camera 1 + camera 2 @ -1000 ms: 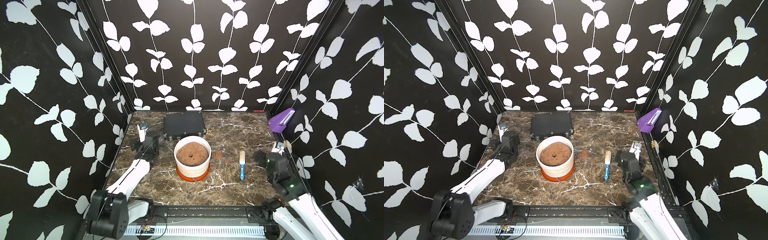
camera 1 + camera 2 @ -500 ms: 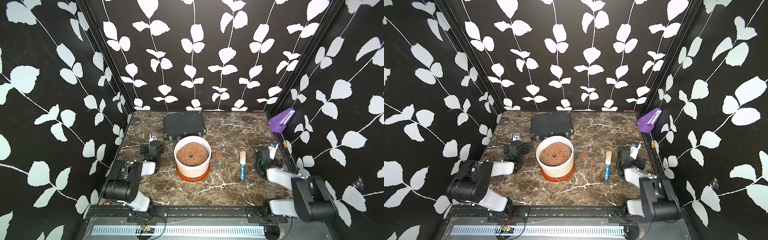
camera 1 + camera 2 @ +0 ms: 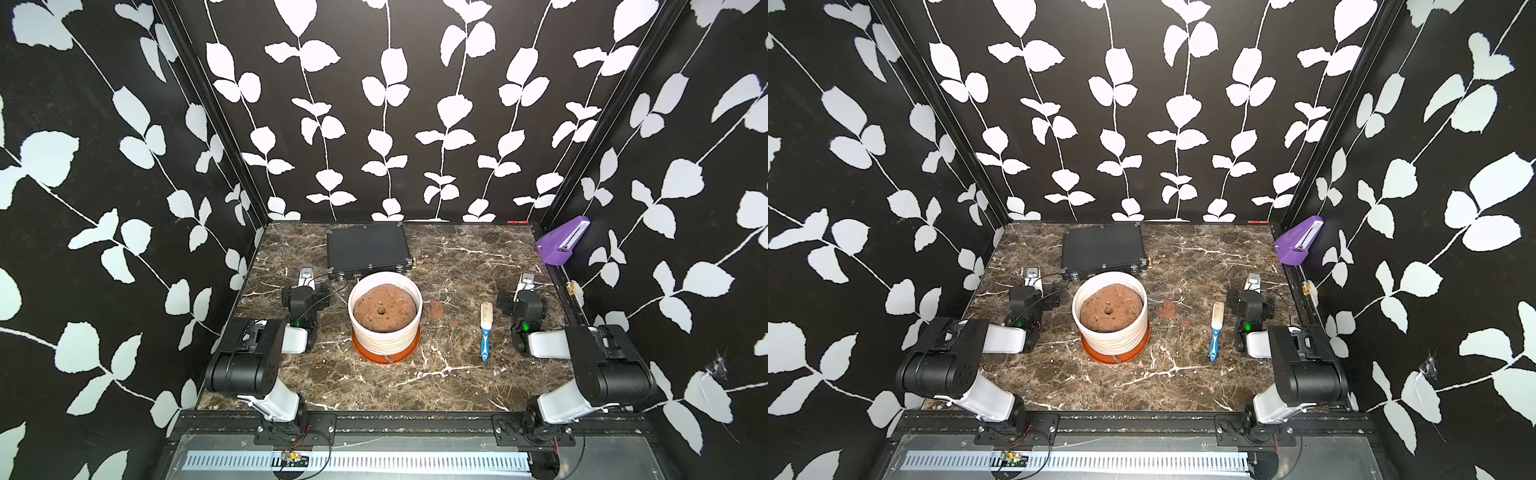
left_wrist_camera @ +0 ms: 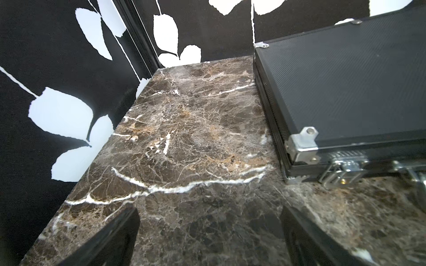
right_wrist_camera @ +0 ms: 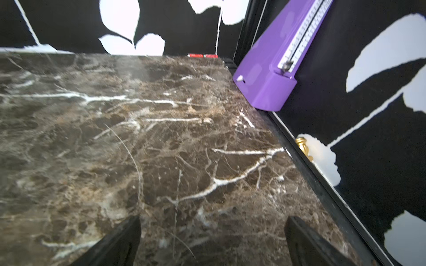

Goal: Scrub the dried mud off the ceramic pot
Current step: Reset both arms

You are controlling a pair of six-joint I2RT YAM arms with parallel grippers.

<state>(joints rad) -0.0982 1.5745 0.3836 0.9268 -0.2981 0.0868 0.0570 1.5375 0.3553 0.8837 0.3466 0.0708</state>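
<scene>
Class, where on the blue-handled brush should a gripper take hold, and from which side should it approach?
Likely best: grip the slim blue handle of the blue-and-cream plastic scrubbing brush from above, jaws straddling its narrow width. It lies flat on the brown marble table, handle pointing toward the robot, free on both sides.
</scene>
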